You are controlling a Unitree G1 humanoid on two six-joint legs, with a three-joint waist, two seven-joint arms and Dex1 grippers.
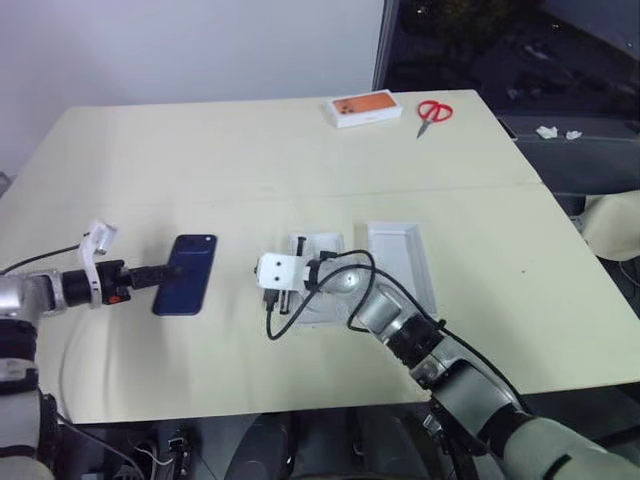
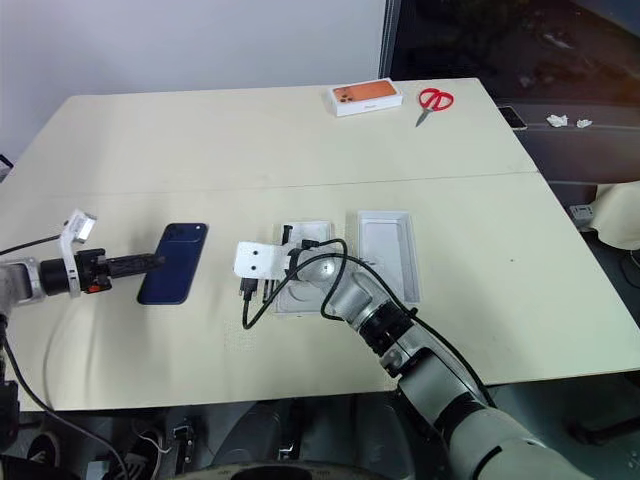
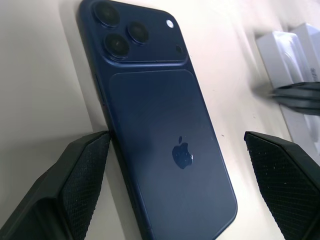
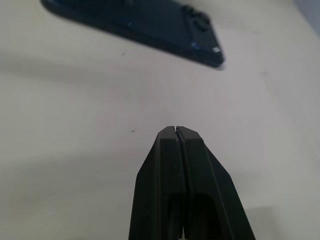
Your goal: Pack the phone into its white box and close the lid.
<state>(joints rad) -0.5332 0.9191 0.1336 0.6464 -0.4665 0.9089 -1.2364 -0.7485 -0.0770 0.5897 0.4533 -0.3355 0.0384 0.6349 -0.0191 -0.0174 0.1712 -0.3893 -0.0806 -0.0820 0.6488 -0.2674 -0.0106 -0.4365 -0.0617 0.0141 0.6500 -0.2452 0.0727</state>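
Observation:
The dark blue phone [image 1: 187, 272] lies flat on the table, back up, with its camera cluster at the far end. My left gripper [image 3: 176, 142] comes in from the left and stands open, its two pads on either side of the phone's near end; one pad [image 3: 82, 170] sits right at the phone's edge. My right gripper [image 4: 176, 131] is shut and empty, just above the table a little right of the phone and pointing at it. Behind it lies the white box [image 1: 322, 246], partly hidden by that arm. The lid [image 1: 401, 258] lies inside up, just right of the box.
An orange-topped white box [image 1: 365, 110] and red scissors [image 1: 433, 112] lie at the far edge of the table [image 1: 200, 150]. A seam runs across the tabletop beyond the phone. Cables loop off my right wrist over the box.

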